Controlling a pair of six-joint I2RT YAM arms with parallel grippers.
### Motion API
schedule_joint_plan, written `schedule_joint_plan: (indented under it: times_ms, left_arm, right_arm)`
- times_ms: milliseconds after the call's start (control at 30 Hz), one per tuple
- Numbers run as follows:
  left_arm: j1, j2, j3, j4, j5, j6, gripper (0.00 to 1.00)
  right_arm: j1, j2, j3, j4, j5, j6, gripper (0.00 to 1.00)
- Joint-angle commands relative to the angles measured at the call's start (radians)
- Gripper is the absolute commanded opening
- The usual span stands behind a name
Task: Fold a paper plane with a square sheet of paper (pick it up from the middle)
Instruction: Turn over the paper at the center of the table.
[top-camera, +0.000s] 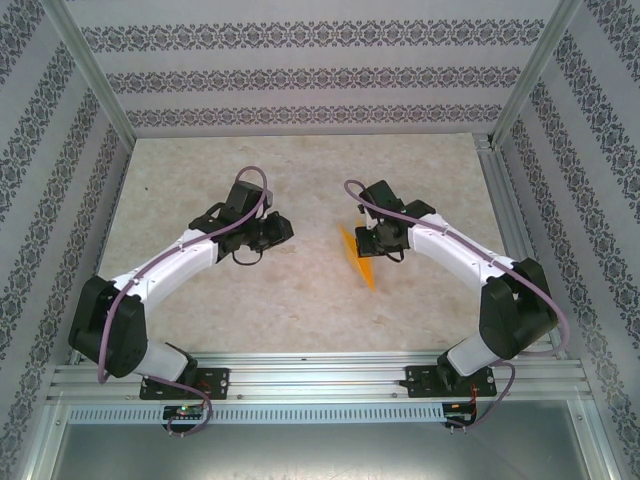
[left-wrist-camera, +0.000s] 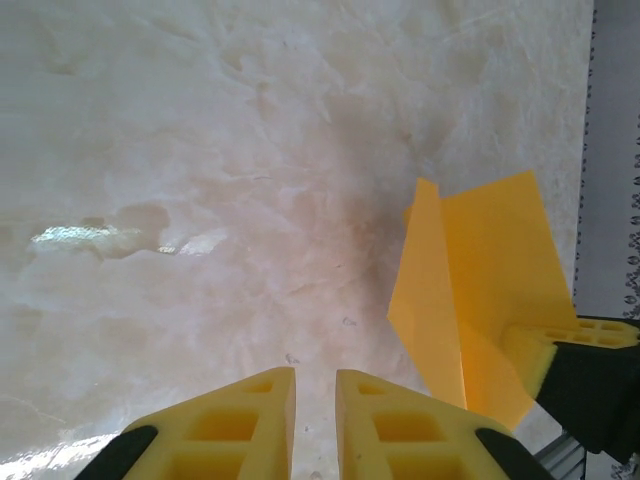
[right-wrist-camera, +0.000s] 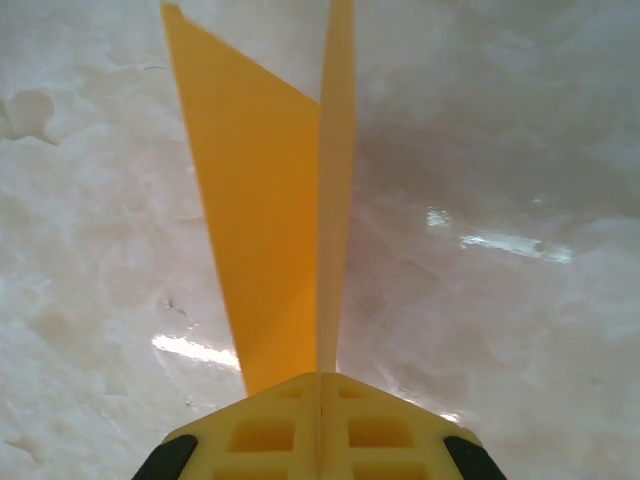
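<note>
The paper plane is orange-yellow paper folded into a narrow pointed shape, held just above the table a little right of centre. My right gripper is shut on its rear end. In the right wrist view the plane runs away from my closed gripper, one wing spread to the left and a fold seen edge-on. My left gripper sits to the left of the plane, apart from it. In the left wrist view its fingers stand slightly open with only bare table between them. The plane shows at the right there, with the right gripper's yellow pad on it.
The beige marbled table top lies under both arms. Patterned walls and metal frame posts close in the left, back and right sides. An aluminium rail carries the arm bases at the near edge.
</note>
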Motion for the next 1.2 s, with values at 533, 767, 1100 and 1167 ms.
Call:
schedule_joint_plan:
  times_ms: [533,767,1100,1167]
  left_arm:
    - [0.133,-0.177,-0.121,-0.053,-0.098,-0.056,0.18]
    - [0.202,-0.257,-0.186,-0.083,-0.117,-0.081,0.19]
    - [0.240,-0.286,-0.215,-0.090,-0.094,-0.081,0.19]
    - [0.244,-0.289,-0.219,-0.090,-0.090,-0.078,0.19]
  right_arm:
    - [0.243,0.250,0.261,-0.285,0.454,-0.057,0.00]
    - [0.398,0.433,0.368,-0.307,0.483,-0.036,0.02]
    - [0.475,0.534,0.448,-0.286,0.371,0.001,0.11]
    - [0.476,0.541,0.446,-0.282,0.350,0.006,0.14]
